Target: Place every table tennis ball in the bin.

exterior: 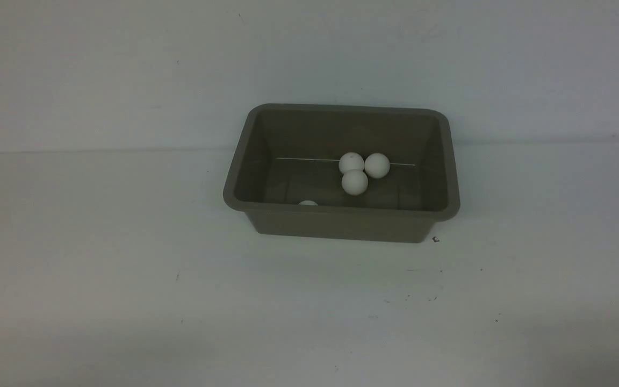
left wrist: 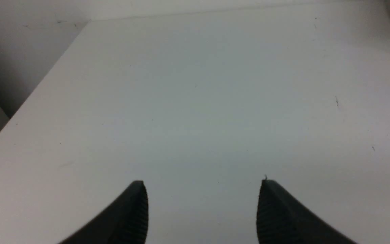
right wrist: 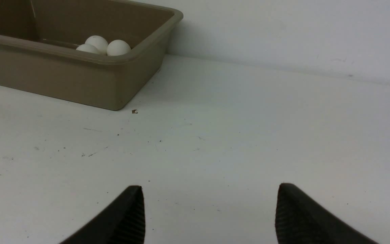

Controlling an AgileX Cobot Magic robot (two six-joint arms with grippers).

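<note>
Both claws, left gripper [left wrist: 201, 184] and right gripper [right wrist: 210, 189], gape wide, holding nothing. Four table tennis balls [exterior: 354, 181] lie inside bin [exterior: 342, 212], at my 12 o'clock. Risk: nudging bin's rim on withdrawal.

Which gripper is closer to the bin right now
Right. The right gripper faces the bin, across bare table. The left gripper sees mostly table, and only the bin's edge is in its view.
</note>
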